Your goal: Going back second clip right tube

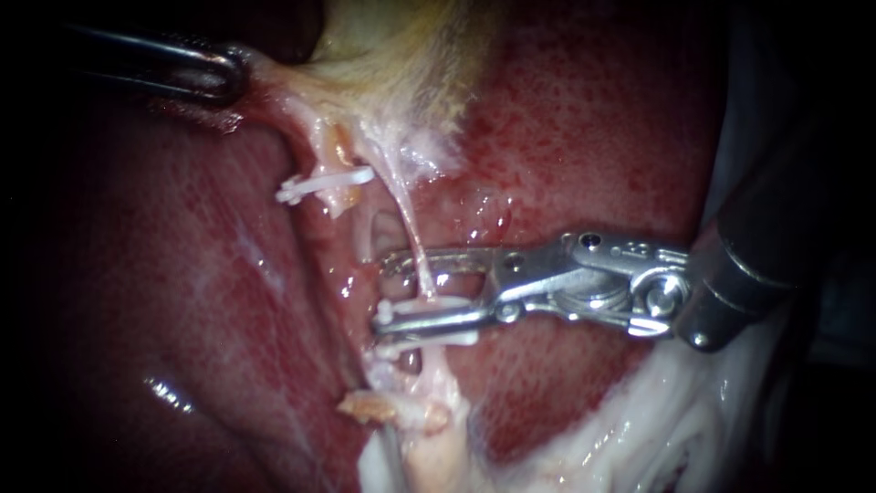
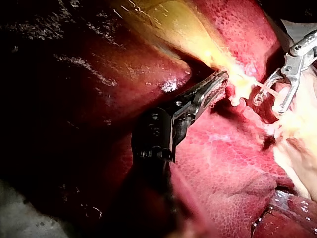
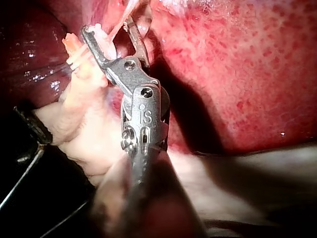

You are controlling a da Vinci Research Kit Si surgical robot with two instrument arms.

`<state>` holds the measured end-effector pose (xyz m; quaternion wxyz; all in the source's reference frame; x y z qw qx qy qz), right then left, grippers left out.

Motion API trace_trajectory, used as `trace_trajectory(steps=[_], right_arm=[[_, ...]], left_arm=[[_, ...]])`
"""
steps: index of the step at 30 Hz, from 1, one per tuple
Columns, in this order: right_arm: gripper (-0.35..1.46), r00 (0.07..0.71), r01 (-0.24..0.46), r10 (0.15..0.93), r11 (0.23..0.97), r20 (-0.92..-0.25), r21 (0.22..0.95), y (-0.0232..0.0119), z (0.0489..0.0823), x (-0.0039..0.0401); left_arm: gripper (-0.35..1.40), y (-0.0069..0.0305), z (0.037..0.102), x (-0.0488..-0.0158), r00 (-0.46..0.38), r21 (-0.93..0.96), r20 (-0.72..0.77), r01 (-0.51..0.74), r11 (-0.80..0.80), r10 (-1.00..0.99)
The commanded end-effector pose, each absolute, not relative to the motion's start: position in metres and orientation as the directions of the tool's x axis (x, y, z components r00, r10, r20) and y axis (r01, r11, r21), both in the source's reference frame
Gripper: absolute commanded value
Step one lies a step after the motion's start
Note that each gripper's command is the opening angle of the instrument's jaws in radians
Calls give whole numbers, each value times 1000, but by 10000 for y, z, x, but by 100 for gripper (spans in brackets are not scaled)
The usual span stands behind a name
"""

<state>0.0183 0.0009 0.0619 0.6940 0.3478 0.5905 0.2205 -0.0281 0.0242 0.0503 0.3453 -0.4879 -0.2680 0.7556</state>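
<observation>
A surgical training bench: a bare liver (image 1: 593, 119) and yellowish gallbladder (image 1: 401, 46) lie in the open beside pale cloth (image 2: 298, 29), worked by the left instrument (image 1: 219, 78) and right instrument (image 1: 381, 292), with a white clip (image 1: 429, 340) on a tube (image 1: 408, 219).

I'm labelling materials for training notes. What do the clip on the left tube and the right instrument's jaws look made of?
The clip looks like white plastic, fairly matte: opaque, no metallic glint. On the right instrument, the jaws look like polished metal: silvery, with bright highlights; which metal cannot be told.
</observation>
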Motion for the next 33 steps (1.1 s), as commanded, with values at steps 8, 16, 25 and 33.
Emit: trace_trajectory(steps=[8, 16, 25, 33], right_arm=[[49, 199, 178, 706, 656, -680, 733, -3, 601, 188], [46, 196, 190, 705, 654, -681, 732, 0, 607, 185], [47, 250, 49, 690, 692, -679, 721, 13, 629, 171], [48, 347, 35, 509, 832, -788, 553, 17, 608, 140]], left_arm=[[-35, 242, 503, -282, -286, -742, -552, -260, -618, 783], [-35, 241, 504, -283, -286, -741, -553, -261, -618, 783], [-35, 240, 502, -285, -285, -741, -553, -263, -618, 783], [-35, 240, 502, -284, -285, -741, -553, -262, -618, 783]])
